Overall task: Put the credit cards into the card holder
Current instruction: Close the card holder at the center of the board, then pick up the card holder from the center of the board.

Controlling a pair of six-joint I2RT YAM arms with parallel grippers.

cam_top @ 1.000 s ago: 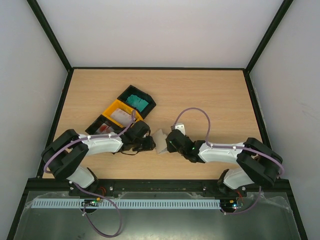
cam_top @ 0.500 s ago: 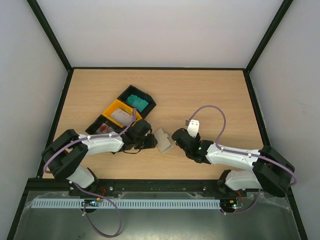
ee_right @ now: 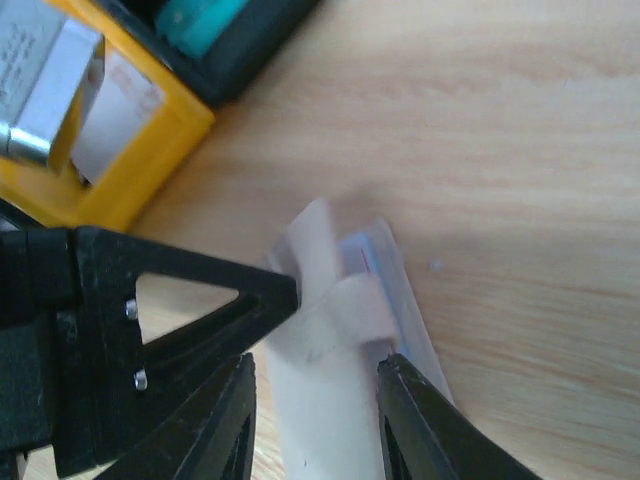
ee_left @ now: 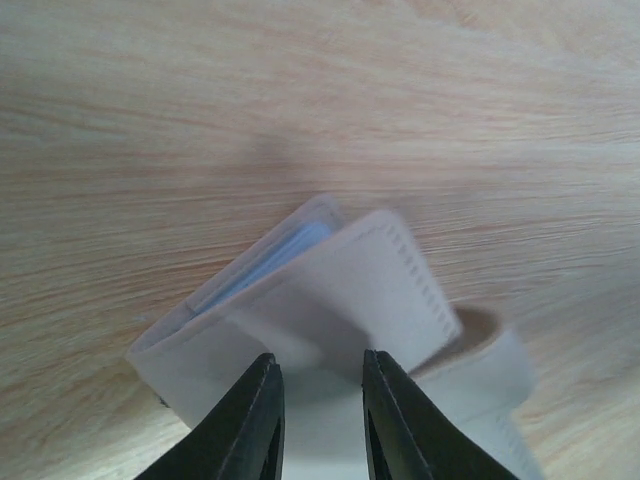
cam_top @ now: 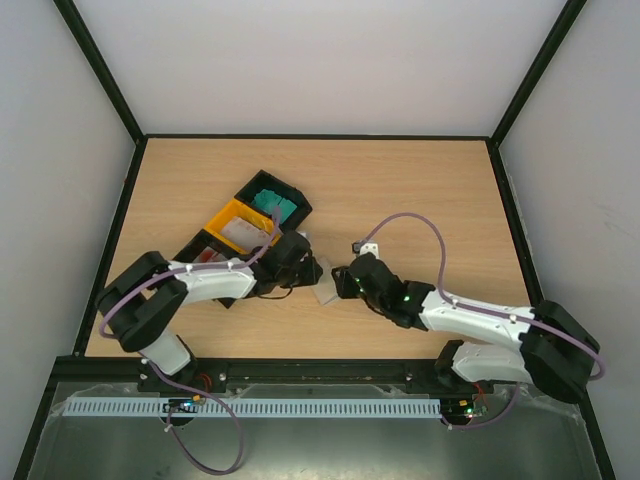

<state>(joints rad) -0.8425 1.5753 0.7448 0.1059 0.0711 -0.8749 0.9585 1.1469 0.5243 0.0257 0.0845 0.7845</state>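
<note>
Your left gripper (ee_left: 320,360) is clenched on the holder (ee_left: 230,345). Its two fingers stand close together, with the beige flap (ee_left: 390,290) rising from between them. The holder sits in the near half of the table (cam_top: 420,190), about midway between left and right. It gapes open, and the pale edge of a card (ee_left: 288,250) shows inside its pocket.

Your right gripper (ee_right: 318,365) comes in from the right, and its fingers straddle the holder. You cannot tell whether they press on it or only stand around it. In the right wrist view, the tip of one left finger (ee_right: 200,300) touches the holder's left side.

Far and left of the holder, three trays lie in a slanted row. The black tray (cam_top: 296,203) at the far end has teal cards (cam_top: 270,203) in it. Next to it, the yellow tray (cam_top: 222,217) holds white cards (cam_top: 243,232). A second black tray (cam_top: 188,247) lies at the near-left end, partly under the left arm.
</note>
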